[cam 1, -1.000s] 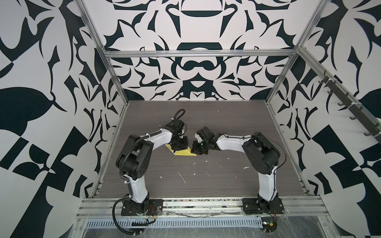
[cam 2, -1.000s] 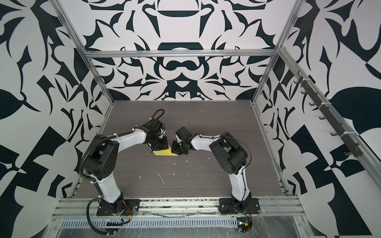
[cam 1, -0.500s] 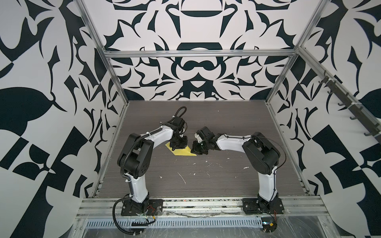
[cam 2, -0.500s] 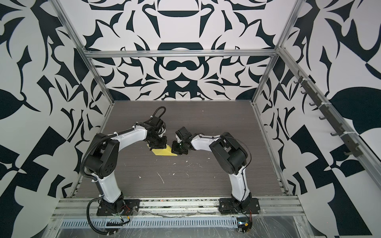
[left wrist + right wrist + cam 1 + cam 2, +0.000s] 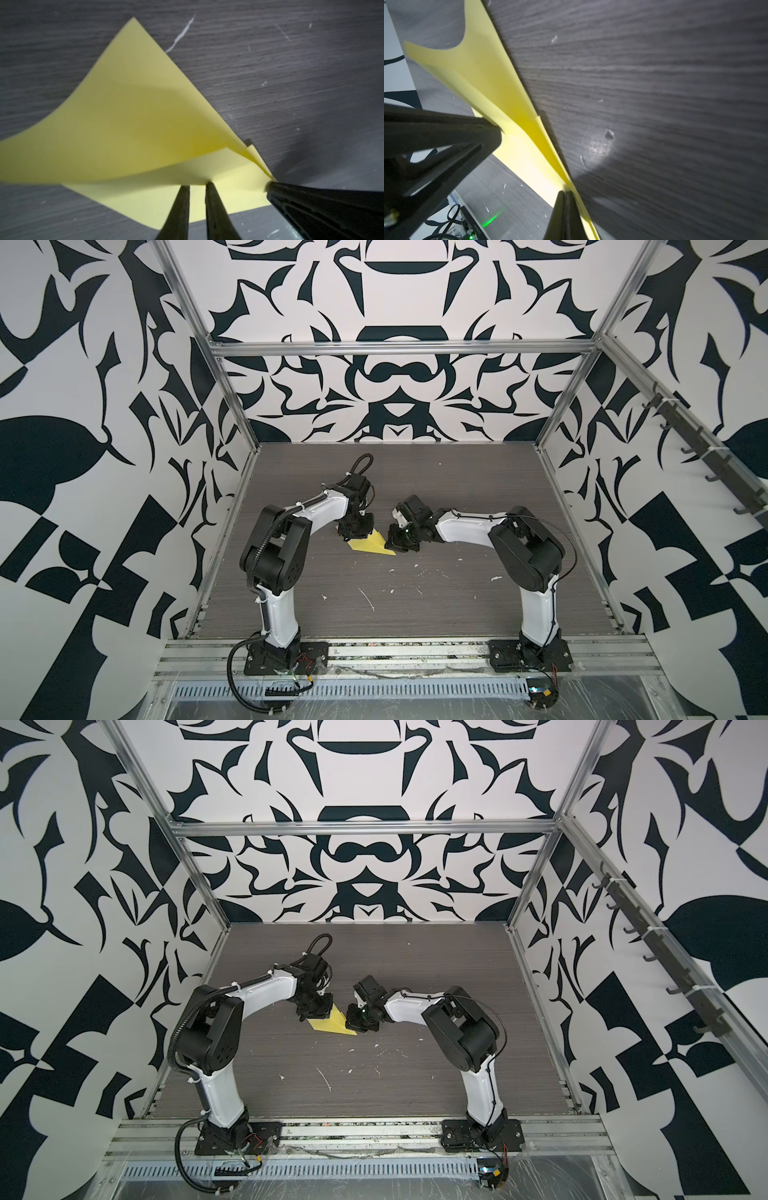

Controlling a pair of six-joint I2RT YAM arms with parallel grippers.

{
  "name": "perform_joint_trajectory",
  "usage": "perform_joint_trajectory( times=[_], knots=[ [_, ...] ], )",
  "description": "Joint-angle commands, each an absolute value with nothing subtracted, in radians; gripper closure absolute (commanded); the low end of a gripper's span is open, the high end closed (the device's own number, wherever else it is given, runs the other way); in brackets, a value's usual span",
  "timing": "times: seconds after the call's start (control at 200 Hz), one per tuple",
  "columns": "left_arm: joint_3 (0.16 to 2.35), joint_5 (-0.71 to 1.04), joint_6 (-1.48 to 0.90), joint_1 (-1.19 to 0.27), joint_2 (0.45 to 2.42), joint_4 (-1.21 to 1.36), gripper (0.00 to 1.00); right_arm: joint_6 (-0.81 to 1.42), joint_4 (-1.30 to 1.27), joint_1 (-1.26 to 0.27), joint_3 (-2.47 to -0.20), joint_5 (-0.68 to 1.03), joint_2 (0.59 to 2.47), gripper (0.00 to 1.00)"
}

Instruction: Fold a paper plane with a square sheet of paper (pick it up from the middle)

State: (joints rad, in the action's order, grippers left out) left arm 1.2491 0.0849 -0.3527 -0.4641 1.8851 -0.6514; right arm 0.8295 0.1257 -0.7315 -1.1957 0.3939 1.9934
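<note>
The square sheet of paper [image 5: 370, 546] [image 5: 330, 1026] is yellow and lies folded into a triangle mid-table in both top views. Its upper flap [image 5: 133, 116] curls up off the lower layer. My left gripper [image 5: 352, 536] [image 5: 197, 185] stands at the flap's edge. Its jaws are a narrow gap apart, the tips touch the flap, and the lower layer shows between them. My right gripper [image 5: 392, 545] [image 5: 565, 192] is shut, its tip pressed on the paper's folded corner [image 5: 550, 145] at the right. No finished paper plane shows.
Small white flecks [image 5: 368, 599] lie scattered on the dark wood-grain table [image 5: 457, 605] in front of the paper. Patterned walls with metal frame posts [image 5: 232, 406] enclose the table. Both arm bases sit on the front rail [image 5: 395, 649].
The left gripper has shifted slightly over the paper's left part and its jaws have parted a little. The upper flap stands higher. The right gripper has not moved.
</note>
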Motion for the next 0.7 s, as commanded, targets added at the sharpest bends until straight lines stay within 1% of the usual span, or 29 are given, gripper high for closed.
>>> perform_joint_trajectory(
  times=[0.0, 0.175, 0.34, 0.45, 0.695],
  knots=[
    [1.271, 0.057, -0.368, -0.459, 1.912, -0.687, 0.81, 0.808, 0.238, -0.728, -1.196, 0.342, 2.025, 1.00],
    [1.268, 0.092, -0.367, -0.459, 1.890, -0.673, 0.80, 0.805, 0.246, -0.728, -1.194, 0.335, 2.029, 1.00],
    [1.249, 0.142, -0.369, -0.458, 1.830, -0.630, 0.79, 0.801, 0.255, -0.729, -1.195, 0.325, 2.031, 1.00],
    [1.247, 0.127, -0.377, -0.455, 1.824, -0.625, 0.79, 0.800, 0.259, -0.728, -1.195, 0.323, 2.033, 1.00],
    [1.272, 0.048, -0.402, -0.453, 1.882, -0.664, 0.79, 0.797, 0.265, -0.729, -1.193, 0.319, 2.037, 1.00]
  ],
)
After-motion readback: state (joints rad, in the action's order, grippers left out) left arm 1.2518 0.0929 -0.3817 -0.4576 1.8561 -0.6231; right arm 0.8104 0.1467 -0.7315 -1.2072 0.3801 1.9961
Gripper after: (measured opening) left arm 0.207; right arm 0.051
